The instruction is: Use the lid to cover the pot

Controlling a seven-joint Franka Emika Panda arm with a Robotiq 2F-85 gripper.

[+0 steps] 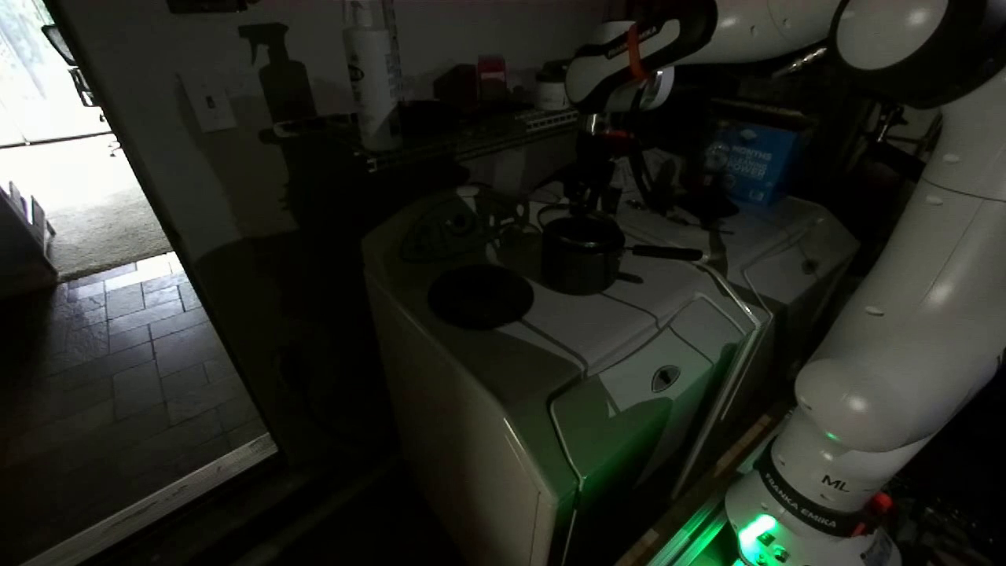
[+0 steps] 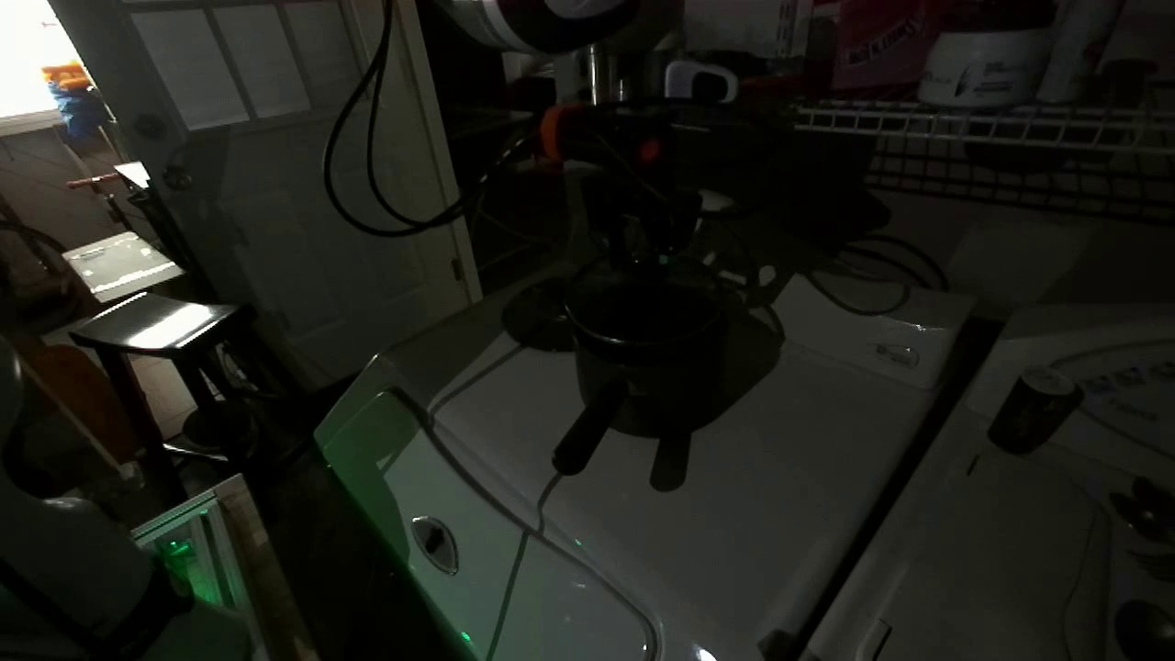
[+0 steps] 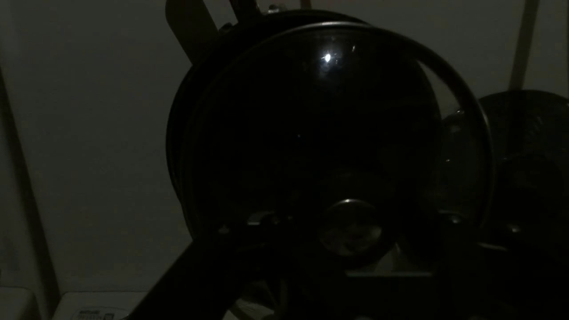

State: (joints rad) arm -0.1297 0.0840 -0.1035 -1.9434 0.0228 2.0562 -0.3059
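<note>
The dark round pot (image 1: 579, 267) stands upright on a white appliance top; it also shows in an exterior view (image 2: 638, 390), its black handle pointing toward the appliance front. In the wrist view, the pot's rim (image 3: 172, 138) shows under the glass lid (image 3: 329, 89). My gripper (image 1: 585, 203) is right above the pot, also in an exterior view (image 2: 650, 246). The lid's round knob sits between the dark fingers (image 3: 351, 229), and they appear shut on it. The lid (image 1: 548, 212) is shifted off the pot's centre, toward the dark dish. Darkness hides whether lid and rim touch.
A flat dark round dish (image 1: 481, 296) lies beside the pot near the appliance edge. A wire shelf (image 2: 964, 133) with bottles and jars hangs behind. A blue box (image 1: 754, 161) and a dark can (image 2: 1035, 408) stand on the neighbouring appliance. Cables lie behind the pot.
</note>
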